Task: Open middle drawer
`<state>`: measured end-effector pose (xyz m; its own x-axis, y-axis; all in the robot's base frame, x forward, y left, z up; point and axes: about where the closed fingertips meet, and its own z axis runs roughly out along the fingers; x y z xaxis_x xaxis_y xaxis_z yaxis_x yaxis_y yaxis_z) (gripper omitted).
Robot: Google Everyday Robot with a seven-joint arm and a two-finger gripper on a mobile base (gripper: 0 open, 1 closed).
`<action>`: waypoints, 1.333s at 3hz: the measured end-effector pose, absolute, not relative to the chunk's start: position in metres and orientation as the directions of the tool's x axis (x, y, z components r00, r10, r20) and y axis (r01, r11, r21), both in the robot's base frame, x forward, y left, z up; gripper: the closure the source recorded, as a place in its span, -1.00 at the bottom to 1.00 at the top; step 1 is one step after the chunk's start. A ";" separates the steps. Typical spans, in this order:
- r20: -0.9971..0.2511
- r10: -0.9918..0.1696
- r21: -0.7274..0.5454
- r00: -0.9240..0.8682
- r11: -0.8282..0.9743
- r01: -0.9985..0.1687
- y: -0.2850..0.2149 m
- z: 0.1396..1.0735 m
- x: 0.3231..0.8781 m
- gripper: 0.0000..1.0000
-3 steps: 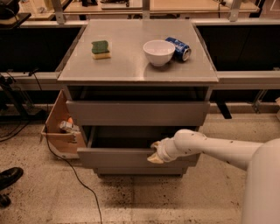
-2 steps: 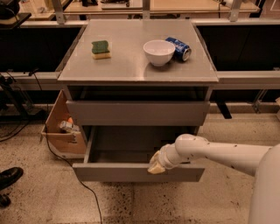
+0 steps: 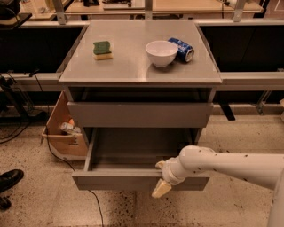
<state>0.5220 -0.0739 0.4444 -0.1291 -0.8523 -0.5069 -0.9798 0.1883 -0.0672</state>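
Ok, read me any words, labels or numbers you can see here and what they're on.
Nothing readable.
Blue can on the cabinet top: print too blurred to read.
Cardboard box: no legible text.
The gripper is at the front of the middle drawer; no markings there.

Looks like a robotics lab: speckled floor [image 3: 35, 208], workbenches [image 3: 177, 6] behind, loose cables [image 3: 55, 153], cardboard box [image 3: 60, 135] beside the grey cabinet [image 3: 137, 66]. My gripper [image 3: 160, 177] sits at the open middle drawer [image 3: 111, 181] front.
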 end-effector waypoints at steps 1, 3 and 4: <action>-0.502 -0.856 -0.058 -0.121 0.173 -0.983 -0.071 0.451 0.504 -1.00; -0.501 -0.859 -0.024 -0.106 0.136 -0.990 -0.058 0.449 0.486 -0.23; -0.491 -0.864 -0.008 -0.110 0.130 -0.991 -0.057 0.447 0.479 0.39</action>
